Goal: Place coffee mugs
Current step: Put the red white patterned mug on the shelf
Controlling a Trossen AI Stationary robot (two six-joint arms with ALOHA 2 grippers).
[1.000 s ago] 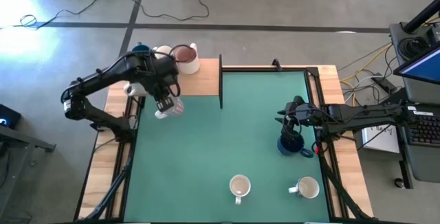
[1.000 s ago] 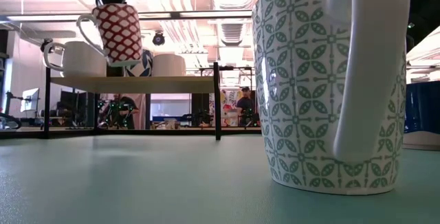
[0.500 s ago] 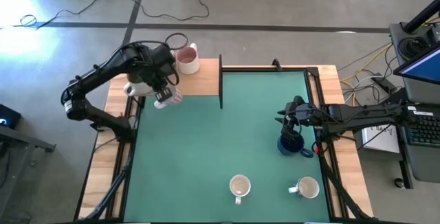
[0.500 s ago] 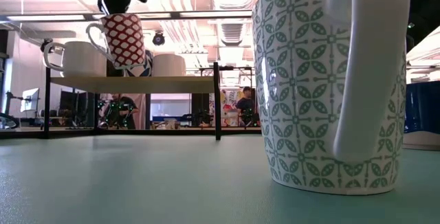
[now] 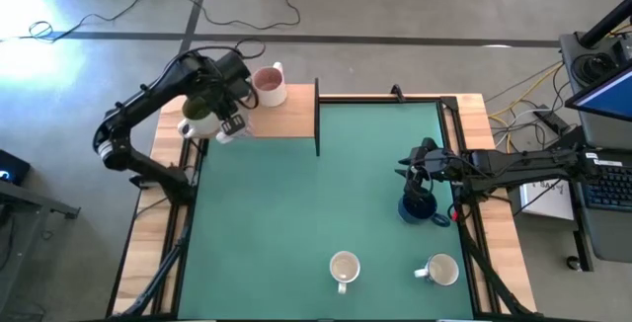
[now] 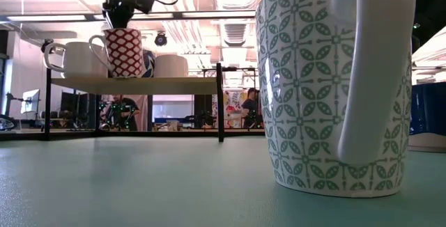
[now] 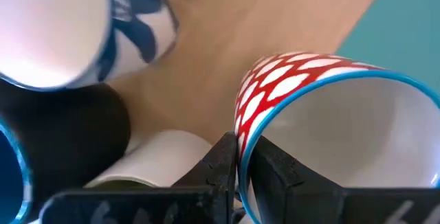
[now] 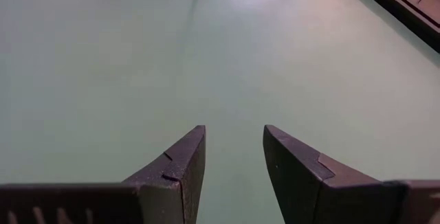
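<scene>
We see the left hand point(image 7: 237, 157) clamped on the rim of the red-and-white lattice-patterned ceramic mug with a blue lip point(image 7: 323, 121), one finger inside, one outside, pinched narrow on the wall. In the low view that mug point(image 6: 125, 51) hangs upright under the hand point(image 6: 120, 19), its base at or just on the raised wooden shelf point(image 6: 132, 83); we can't tell if it touches. On the shelf beside it are a plain white mug point(image 6: 78, 59) and a cream mug point(image 6: 171, 65). From above, the left hand point(image 5: 229, 124) sits over the shelf point(image 5: 281, 120) at the counter's far left corner, near a white mug with pink inside point(image 5: 267, 86).

The right hand point(image 8: 232, 157) has its fingers apart, moderately wide, holding nothing, with only green counter point(image 8: 137, 59) ahead of it. In the high view it point(image 5: 419, 179) hovers just beside or over a dark blue mug point(image 5: 421, 207) near the right edge. Two white mugs stand at the near edge: one point(image 5: 344, 267) middle, one point(image 5: 440, 270) to its right. A white mug with green leaf pattern point(image 6: 327, 81) fills the low view's foreground.
</scene>
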